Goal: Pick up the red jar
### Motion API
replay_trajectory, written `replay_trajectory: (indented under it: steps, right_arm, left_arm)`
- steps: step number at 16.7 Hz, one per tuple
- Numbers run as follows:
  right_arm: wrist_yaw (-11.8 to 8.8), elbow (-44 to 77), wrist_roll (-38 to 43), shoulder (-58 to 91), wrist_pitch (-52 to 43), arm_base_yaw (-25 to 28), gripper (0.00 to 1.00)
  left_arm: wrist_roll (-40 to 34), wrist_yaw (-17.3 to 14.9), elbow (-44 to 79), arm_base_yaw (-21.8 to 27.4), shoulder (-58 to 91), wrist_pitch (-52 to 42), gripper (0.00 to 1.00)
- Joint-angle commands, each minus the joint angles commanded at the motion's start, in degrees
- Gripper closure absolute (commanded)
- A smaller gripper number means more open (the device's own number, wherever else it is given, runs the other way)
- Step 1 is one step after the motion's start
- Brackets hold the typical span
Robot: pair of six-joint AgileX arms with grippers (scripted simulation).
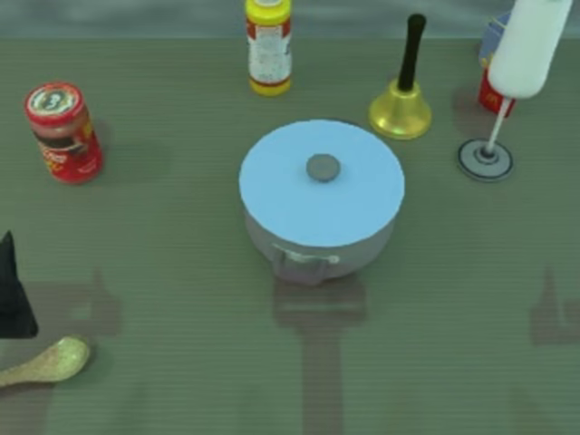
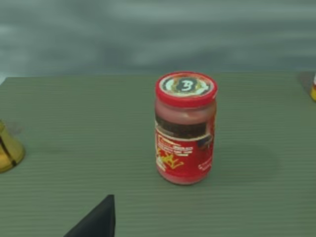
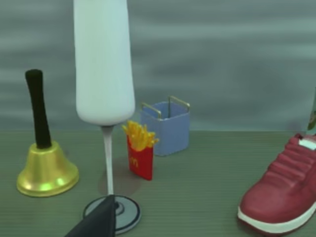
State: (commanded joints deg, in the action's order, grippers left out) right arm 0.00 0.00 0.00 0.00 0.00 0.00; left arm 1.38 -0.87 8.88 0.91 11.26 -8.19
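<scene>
My left gripper (image 1: pixel 16 304) is low at the left edge of the table, and only a dark tip shows, so I cannot tell how wide it is, and it seems to hold nothing. The red jar (image 1: pixel 63 132) stands upright ahead of it, well apart, with bare table between them. The jar looks hard and smooth like glass, so it may be slippery, a bit heavy, and could break if dropped. I think the best place to squeeze is the round body just under the red lid (image 2: pixel 186 89). My right gripper (image 3: pixel 98 222) waits far from the jar, near a wine glass (image 3: pixel 103 74) and a gold bell (image 3: pixel 47 170).
</scene>
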Motion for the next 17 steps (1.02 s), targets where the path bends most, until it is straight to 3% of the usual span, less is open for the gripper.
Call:
replay_trajectory:
  steps: [6, 17]
  right_arm:
    - [0.0, 0.0, 0.0, 0.0, 0.0, 0.0, 0.0]
    - [0.0, 0.0, 0.0, 0.0, 0.0, 0.0, 0.0]
  left_arm:
    - [3.1, -0.9, 25.0, 0.8, 25.3, -15.9, 0.0]
    - [10.3, -1.4, 88.1, 0.8, 85.7, -51.0, 0.0]
